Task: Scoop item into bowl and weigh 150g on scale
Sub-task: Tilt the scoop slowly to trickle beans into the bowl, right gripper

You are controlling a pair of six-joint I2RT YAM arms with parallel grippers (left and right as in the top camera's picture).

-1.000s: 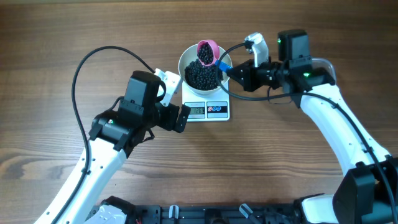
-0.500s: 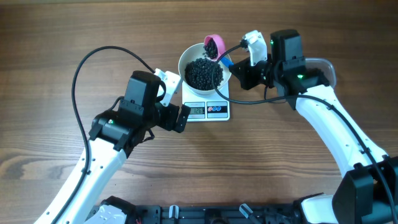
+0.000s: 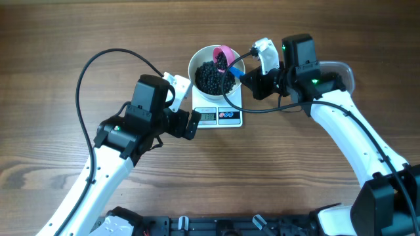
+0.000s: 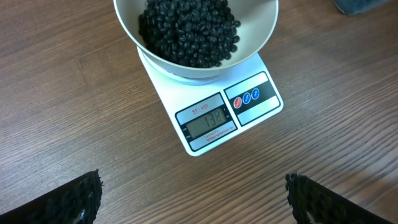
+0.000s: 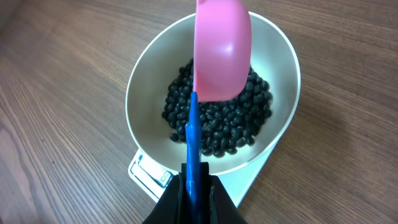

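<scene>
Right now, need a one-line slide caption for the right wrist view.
Right gripper shut on the blue handle of a pink scoop, held over the white bowl of black beans on the scale.

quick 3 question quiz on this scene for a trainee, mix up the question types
1. True or false: the bowl of beans stands on the scale.
2. What does the right gripper hold?
A. a pink scoop, by its blue handle
B. the bowl's rim
C. nothing
3. Fill in: the left gripper has its jaws ____.

Key: 1 true; 2 A; 3 open
</scene>
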